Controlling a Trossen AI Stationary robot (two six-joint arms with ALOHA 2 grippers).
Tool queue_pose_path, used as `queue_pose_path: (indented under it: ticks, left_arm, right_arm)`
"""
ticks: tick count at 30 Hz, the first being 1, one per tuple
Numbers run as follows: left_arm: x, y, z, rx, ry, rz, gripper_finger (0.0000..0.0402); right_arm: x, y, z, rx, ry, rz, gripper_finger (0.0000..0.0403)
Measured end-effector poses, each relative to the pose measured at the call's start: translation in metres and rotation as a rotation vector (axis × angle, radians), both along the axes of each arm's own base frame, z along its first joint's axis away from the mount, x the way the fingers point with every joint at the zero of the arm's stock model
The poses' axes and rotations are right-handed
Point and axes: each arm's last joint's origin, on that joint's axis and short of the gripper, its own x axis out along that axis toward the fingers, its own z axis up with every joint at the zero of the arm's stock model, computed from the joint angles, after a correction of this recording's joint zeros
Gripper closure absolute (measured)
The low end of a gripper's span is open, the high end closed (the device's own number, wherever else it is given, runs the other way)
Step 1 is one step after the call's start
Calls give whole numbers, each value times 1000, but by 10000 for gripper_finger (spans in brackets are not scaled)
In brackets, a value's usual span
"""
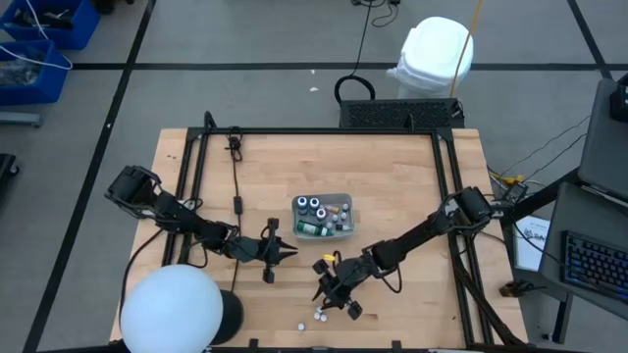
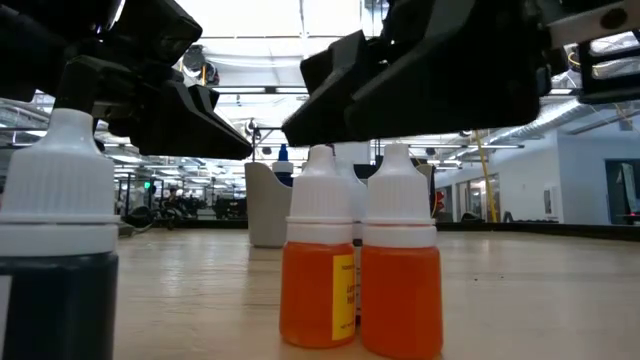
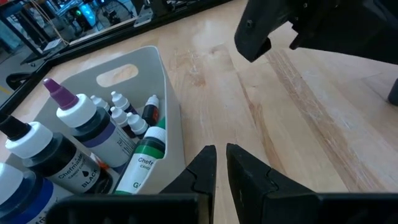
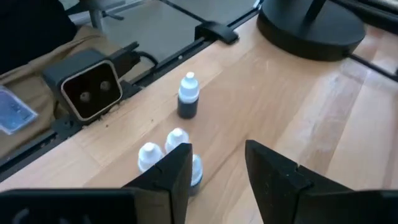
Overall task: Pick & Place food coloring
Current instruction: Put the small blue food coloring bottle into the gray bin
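Wooden bench (image 1: 265, 176) is carrying the tray (image 1: 345, 204) of food coloring and four loose bottles (image 4: 188, 96); right gripper (image 4: 217, 163) is hovering wide above these light, slippery, tippy bottles, best pinched below the cap, left gripper (image 3: 221, 163) waiting narrow

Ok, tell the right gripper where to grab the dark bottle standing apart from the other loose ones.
Grip the dark bottle across its round body, just under the white cap, coming straight down from above. It stands upright on the table with bare wood all round, so the open right gripper can probably straddle it without nudging the cluster of bottles nearby.
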Motion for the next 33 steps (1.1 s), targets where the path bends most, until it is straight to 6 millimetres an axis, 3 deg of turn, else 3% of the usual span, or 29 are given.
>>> queue_pose_path:
  ticks: [12, 22, 33]
  left_arm:
    - [0, 0, 0, -1, 0, 0, 355]
    - [0, 0, 0, -4, 0, 1, 355]
    - [0, 0, 0, -9, 0, 3, 355]
  right_arm:
    - [-6, 12, 0, -17, -9, 44, 261]
    - [-1, 10, -18, -22, -14, 34, 261]
    - [0, 8, -20, -24, -1, 32, 261]
